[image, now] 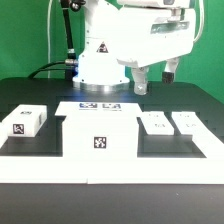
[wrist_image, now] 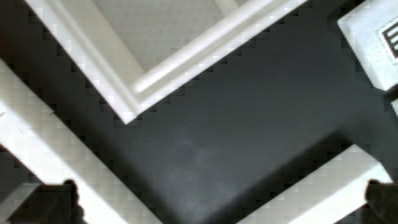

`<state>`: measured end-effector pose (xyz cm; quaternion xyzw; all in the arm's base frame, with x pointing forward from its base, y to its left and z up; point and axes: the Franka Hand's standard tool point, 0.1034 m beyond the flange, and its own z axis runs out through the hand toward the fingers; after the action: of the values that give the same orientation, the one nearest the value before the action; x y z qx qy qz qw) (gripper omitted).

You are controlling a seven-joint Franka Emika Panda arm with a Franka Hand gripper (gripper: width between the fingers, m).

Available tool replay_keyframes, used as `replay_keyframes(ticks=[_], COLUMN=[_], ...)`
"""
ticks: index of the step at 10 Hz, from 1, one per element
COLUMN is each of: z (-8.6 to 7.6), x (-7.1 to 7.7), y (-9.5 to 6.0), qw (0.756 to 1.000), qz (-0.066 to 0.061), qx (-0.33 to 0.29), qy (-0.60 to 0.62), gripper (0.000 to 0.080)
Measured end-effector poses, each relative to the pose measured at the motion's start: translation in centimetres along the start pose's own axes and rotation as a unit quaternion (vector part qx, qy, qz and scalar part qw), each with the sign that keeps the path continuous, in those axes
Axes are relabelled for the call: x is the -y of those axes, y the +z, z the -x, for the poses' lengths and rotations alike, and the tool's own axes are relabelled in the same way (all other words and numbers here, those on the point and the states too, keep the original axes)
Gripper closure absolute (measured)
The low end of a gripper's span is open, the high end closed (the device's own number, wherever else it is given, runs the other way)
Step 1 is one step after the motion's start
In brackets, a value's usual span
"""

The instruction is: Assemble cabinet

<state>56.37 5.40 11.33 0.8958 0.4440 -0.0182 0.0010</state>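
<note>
The large white cabinet body (image: 99, 138) stands at the table's middle front, a tag on its face. A small white block (image: 26, 122) lies to the exterior view's left. Two more white blocks (image: 157, 123) (image: 186, 122) lie to its right. My gripper (image: 155, 80) hangs in the air behind the two right blocks, apart from all parts. In the wrist view my gripper (wrist_image: 217, 205) is open, with white bars and dark table between the fingertips (wrist_image: 50, 200). A white framed corner (wrist_image: 151, 75) and a tagged white part (wrist_image: 379, 40) show below; which parts they are I cannot tell.
The marker board (image: 100, 105) lies flat behind the cabinet body, in front of the robot's white base (image: 100, 60). The black table (image: 50, 95) continues in front of a white frame lying on it. Black cables hang at the back left.
</note>
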Motion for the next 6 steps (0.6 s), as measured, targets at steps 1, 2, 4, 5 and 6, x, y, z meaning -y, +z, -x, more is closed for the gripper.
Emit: replay_keyframes(ticks=[1,2,4,5,6], z=[0.00,0.00,0.00,0.00,0.00], x=[0.00,0.00,0.00,0.00,0.00], y=[0.00,0.00,0.00,0.00,0.00], qw=[1.000,1.000,1.000,1.000,1.000], qz=[0.000,0.000,0.000,0.000,0.000], qx=[0.000,0.000,0.000,0.000,0.000], qy=[0.000,0.000,0.000,0.000,0.000], gripper=[0.0002,0.0002,0.0002,0.0002,0.0002])
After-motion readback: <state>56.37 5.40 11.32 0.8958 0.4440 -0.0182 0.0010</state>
